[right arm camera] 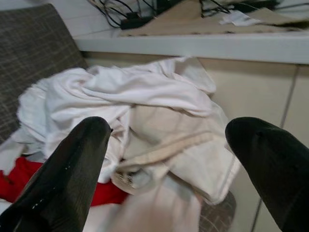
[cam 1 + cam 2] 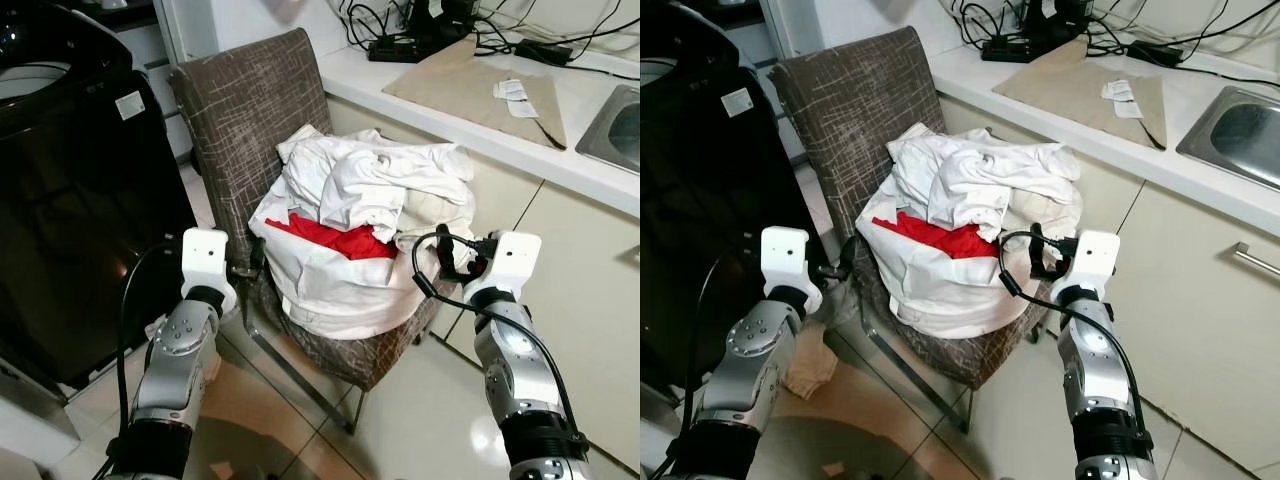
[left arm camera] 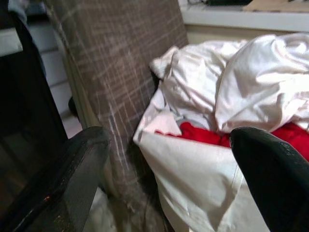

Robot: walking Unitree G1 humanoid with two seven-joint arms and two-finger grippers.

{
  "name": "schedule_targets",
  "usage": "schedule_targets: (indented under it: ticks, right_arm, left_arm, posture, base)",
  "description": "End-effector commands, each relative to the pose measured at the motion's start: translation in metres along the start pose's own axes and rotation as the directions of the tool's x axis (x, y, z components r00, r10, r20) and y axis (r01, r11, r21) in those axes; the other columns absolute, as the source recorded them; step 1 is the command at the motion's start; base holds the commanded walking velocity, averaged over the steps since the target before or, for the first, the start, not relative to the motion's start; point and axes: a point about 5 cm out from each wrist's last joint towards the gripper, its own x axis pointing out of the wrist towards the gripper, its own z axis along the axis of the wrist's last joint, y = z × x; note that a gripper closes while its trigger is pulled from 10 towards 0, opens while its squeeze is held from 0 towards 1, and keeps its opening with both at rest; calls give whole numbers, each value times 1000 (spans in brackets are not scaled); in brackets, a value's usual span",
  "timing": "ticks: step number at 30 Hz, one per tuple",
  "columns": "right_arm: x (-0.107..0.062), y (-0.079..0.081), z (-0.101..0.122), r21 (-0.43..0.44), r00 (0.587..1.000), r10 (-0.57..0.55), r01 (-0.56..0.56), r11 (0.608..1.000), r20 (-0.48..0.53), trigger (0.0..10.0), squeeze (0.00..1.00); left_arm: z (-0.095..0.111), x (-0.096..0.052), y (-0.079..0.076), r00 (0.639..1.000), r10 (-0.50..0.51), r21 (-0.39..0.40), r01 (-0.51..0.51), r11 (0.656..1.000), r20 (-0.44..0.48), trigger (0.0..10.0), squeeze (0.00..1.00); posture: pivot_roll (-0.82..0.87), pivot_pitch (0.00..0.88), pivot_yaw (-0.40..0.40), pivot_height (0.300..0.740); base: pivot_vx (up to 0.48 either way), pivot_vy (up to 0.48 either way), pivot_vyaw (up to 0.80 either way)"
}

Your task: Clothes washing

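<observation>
A heap of white laundry [image 2: 375, 200] with a red garment [image 2: 340, 238] tucked in its middle sits on the seat of a brown patterned chair [image 2: 250, 110]. The left gripper [image 2: 250, 262] hovers beside the heap's left side, jaws wide apart, holding nothing. The right gripper [image 2: 447, 255] hovers at the heap's right side, jaws also wide apart and empty. A black washing machine [image 2: 70, 190] stands to the left; a white bench [image 2: 480, 125] runs behind.
</observation>
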Motion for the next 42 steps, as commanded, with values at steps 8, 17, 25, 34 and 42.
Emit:
schedule_targets:
  ticks: [8,17,25,34,42]
  right_arm:
    - [9,5,12,-36,999,26,-25,999,31,10000,0]
    - [26,5,31,-51,997,35,-32,998,68,10000,0]
    - [39,4,45,-36,996,31,-29,999,79,10000,0]
    - [31,5,34,-32,998,43,-41,999,50,10000,0]
    - [48,28,36,-55,988,153,-154,987,-23,10000,0]
  left_arm:
    - [20,4,-3,995,4,18,-5,1000,98,10000,0]
    - [27,7,-9,992,-33,63,26,998,123,10000,0]
    - [28,8,-10,991,-42,70,34,997,126,10000,0]
    - [35,13,-12,988,-87,125,71,990,127,10000,0]
    - [38,15,-9,990,-86,120,73,990,109,10000,0]
  posture:
    - [-109,0,9,731]
    - [-110,0,11,731]
    - [-109,0,16,731]
    - [-112,0,17,731]
    - [-111,0,36,731]
  base:
    - [156,0,0]
    - [480,0,0]
    - [480,0,0]
    - [480,0,0]
    - [174,0,0]
